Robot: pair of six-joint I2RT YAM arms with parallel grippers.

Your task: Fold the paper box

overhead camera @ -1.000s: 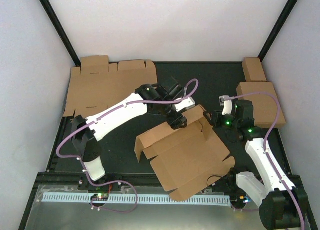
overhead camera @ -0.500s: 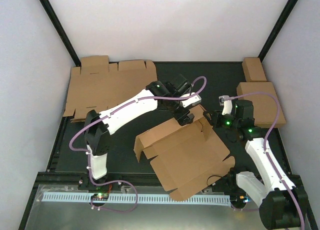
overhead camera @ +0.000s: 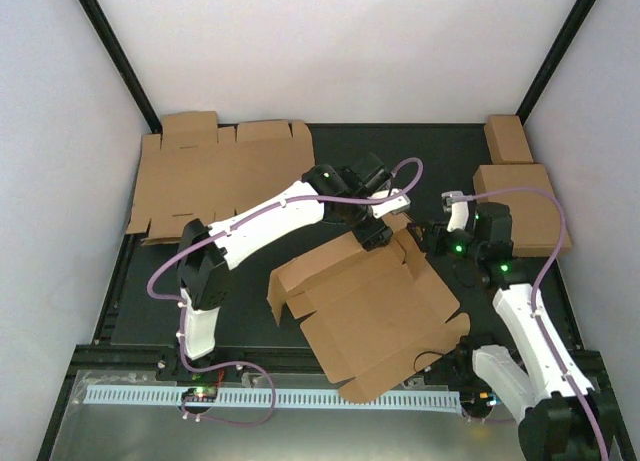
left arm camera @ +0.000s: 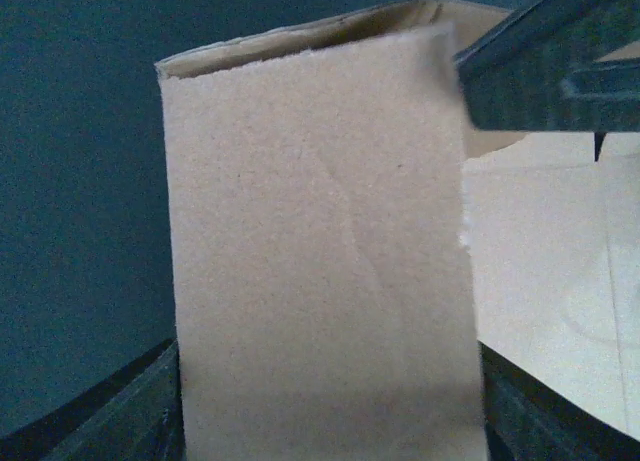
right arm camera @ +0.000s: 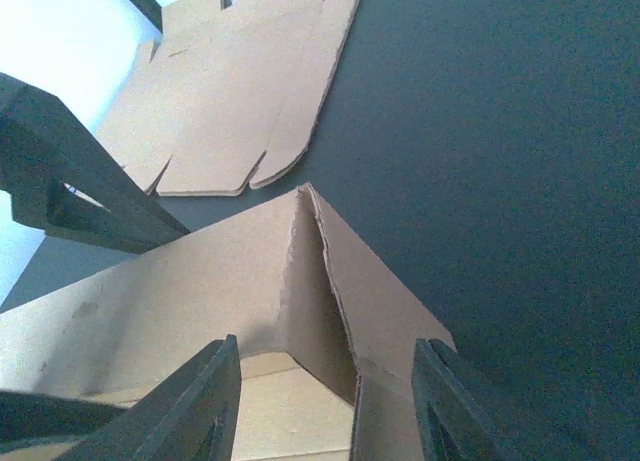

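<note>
Left gripper (overhead camera: 377,237): black two-finger claw, at the far edge of the paper box (overhead camera: 375,316), a plain brown die-cut cardboard sheet, partly folded. Its jaws are spread wide, and a raised brown cardboard flap (left arm camera: 320,241) fills the gap between the fingers (left arm camera: 130,416). Whether they press the flap cannot be told.

Paper box: lies askew on the black table mat (overhead camera: 240,311). Its broad panels are flat and open toward the near edge. Short walls and flaps stand along the far and left sides.

Right gripper (overhead camera: 432,239): black two-finger claw, at the paper box's far right corner. Its fingers (right arm camera: 215,411) are part-way apart and straddle the upright creased corner of the cardboard. Nothing is clamped between them.

Squarish brown cardboard box (overhead camera: 525,206): on the mat to the right of the paper box, apart from it.

Small oblong brown cardboard box (overhead camera: 508,139): to the right of the paper box and farther back, well apart from it.
</note>
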